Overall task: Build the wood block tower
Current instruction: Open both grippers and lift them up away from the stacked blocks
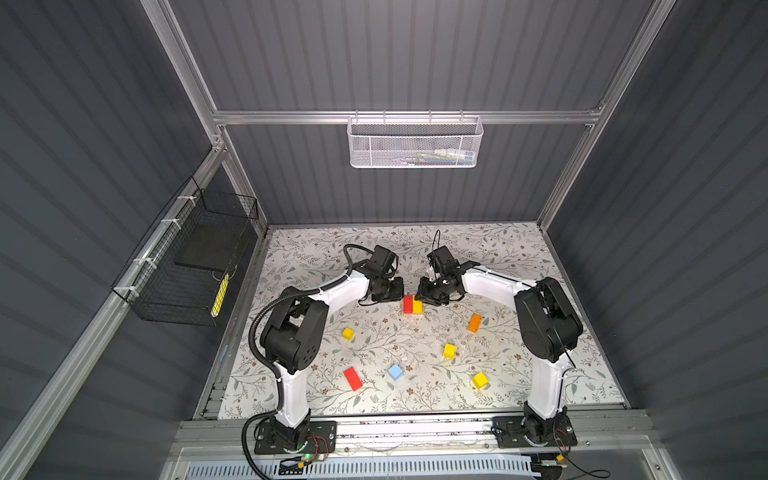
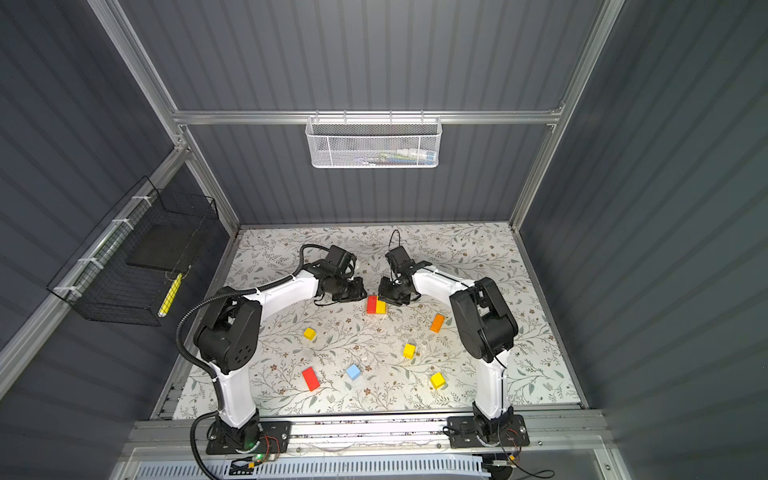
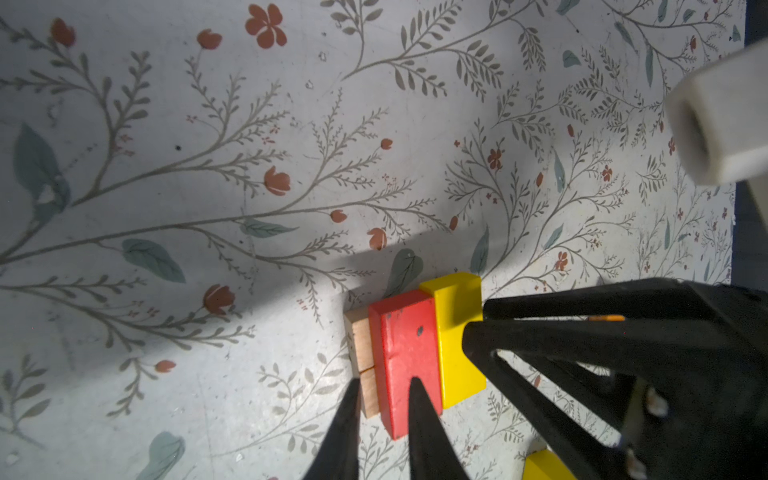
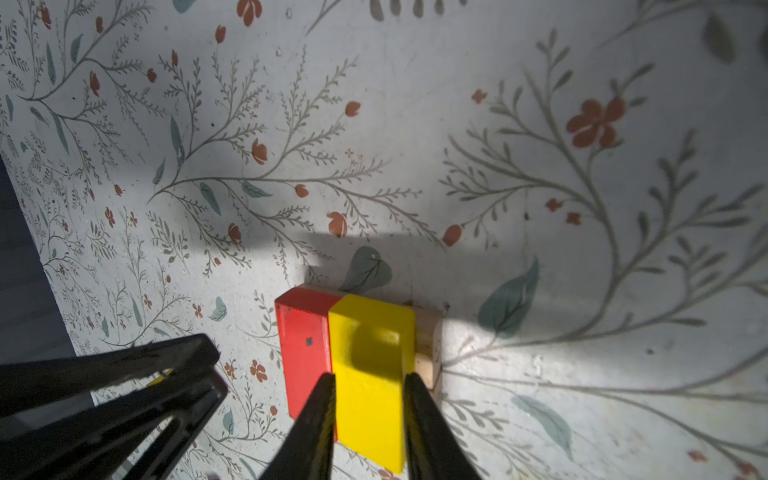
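The tower is a low stack in both top views: a red brick (image 1: 408, 304) and a yellow brick (image 1: 417, 306) side by side on bare tan bricks (image 3: 361, 345). My right gripper (image 4: 370, 376) is shut on the yellow brick (image 4: 370, 357), one finger against each long side. My left gripper (image 3: 384, 382) is part open and holds nothing. One tip is over the red brick (image 3: 405, 349), the other beside the tan bricks. Loose wood blocks lie nearer the front: three yellow cubes (image 1: 348, 333) (image 1: 449, 350) (image 1: 479, 380), a red brick (image 1: 353, 378), a blue cube (image 1: 395, 372) and an orange brick (image 1: 474, 323).
A white mesh basket (image 1: 415, 143) hangs on the back rail and a black wire basket (image 1: 187, 266) on the left wall. Both arm bases stand at the front edge of the floral mat (image 1: 519, 257).
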Controlling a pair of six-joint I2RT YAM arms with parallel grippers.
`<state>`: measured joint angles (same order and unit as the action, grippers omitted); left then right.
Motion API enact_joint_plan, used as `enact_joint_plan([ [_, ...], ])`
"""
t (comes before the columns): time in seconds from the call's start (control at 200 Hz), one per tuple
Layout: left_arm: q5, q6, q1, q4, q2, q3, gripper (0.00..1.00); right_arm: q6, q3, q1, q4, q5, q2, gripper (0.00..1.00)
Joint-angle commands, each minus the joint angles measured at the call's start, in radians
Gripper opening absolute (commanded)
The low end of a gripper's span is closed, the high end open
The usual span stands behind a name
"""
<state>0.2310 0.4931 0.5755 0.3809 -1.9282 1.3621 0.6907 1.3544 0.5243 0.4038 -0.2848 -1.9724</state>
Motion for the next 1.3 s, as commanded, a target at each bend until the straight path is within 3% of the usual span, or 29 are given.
enact_joint_plan([
  [0.0, -0.007, -0.004, 0.006, 0.026, 0.019, 0.005, 0.22, 0.003, 0.007, -0.002, -0.001, 0.0, -0.017, 0.31],
  [0.585, -0.01, -0.007, 0.006, 0.032, 0.057, 0.0, 0.21, -0.003, 0.01, -0.001, 0.029, 0.033, 0.059, 0.4],
  [1.036, -0.085, -0.077, 0.01, 0.157, 0.194, -0.029, 0.21, 0.022, -0.18, -0.002, 0.026, 0.143, 0.329, 0.47],
  [1.296, -0.168, -0.132, 0.064, 0.293, 0.225, -0.004, 0.22, 0.053, -0.306, -0.002, 0.01, 0.201, 0.48, 0.53],
])
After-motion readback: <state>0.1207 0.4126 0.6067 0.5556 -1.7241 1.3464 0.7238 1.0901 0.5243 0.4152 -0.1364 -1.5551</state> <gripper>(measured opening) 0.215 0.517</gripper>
